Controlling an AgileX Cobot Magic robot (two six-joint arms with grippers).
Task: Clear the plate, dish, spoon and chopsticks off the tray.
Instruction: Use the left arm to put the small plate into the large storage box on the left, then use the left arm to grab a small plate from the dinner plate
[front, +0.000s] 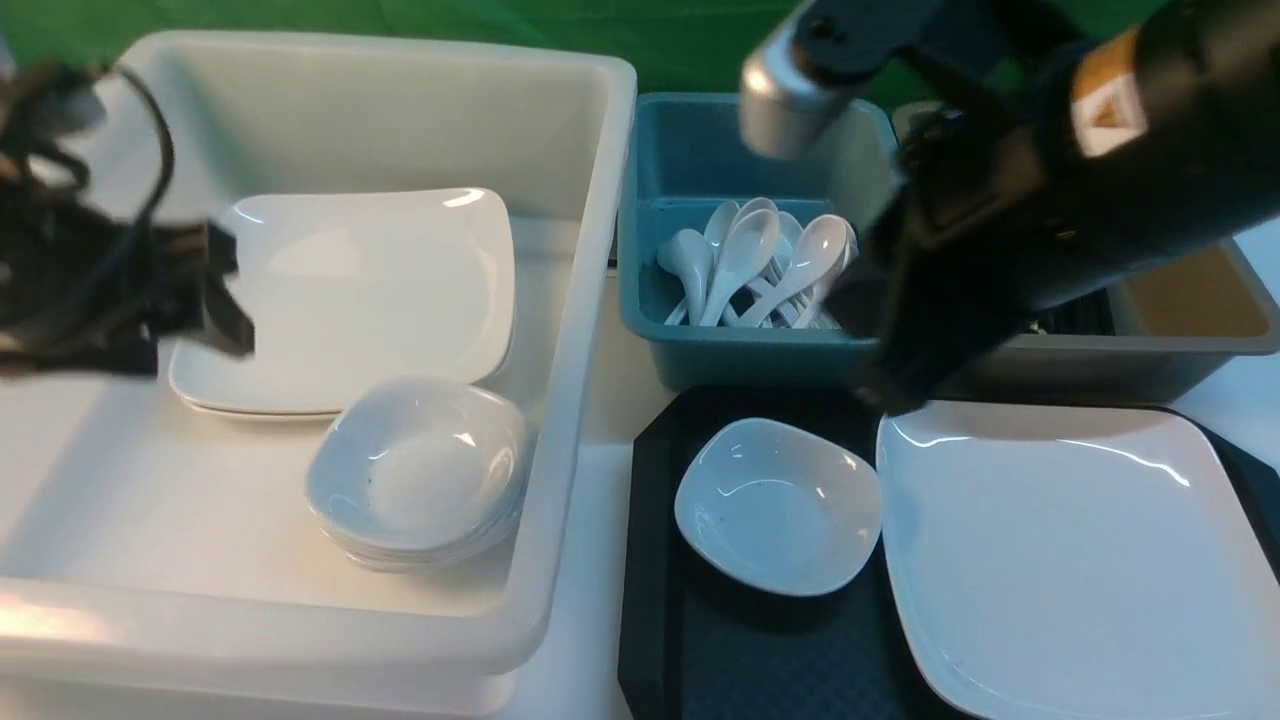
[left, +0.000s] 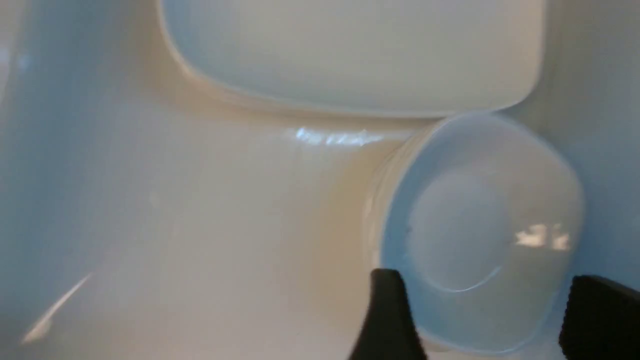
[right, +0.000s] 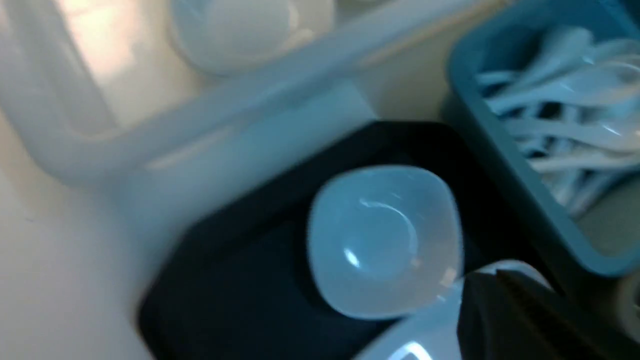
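Note:
On the black tray (front: 760, 650) lie a small white dish (front: 778, 505) and, to its right, the large white square plate (front: 1080, 560). My right gripper (front: 885, 395) is shut and empty, its tip well above the plate's far left corner (right: 425, 335) beside the dish (right: 382, 240). My left gripper (front: 225, 300) hangs open and empty inside the big white tub (front: 590, 330), blurred. In the left wrist view its fingers (left: 387, 310) stand wide apart over a stack of dishes (left: 480, 235). No spoon shows on the tray. The chopsticks are partly in view in the brown-grey tub.
The white tub holds stacked square plates (front: 370, 290) and stacked small dishes (front: 420, 470). Behind the tray a teal tub (front: 740, 355) holds several white spoons (front: 760, 260). A brown-grey tub (front: 1180, 350) stands at the back right under my right arm.

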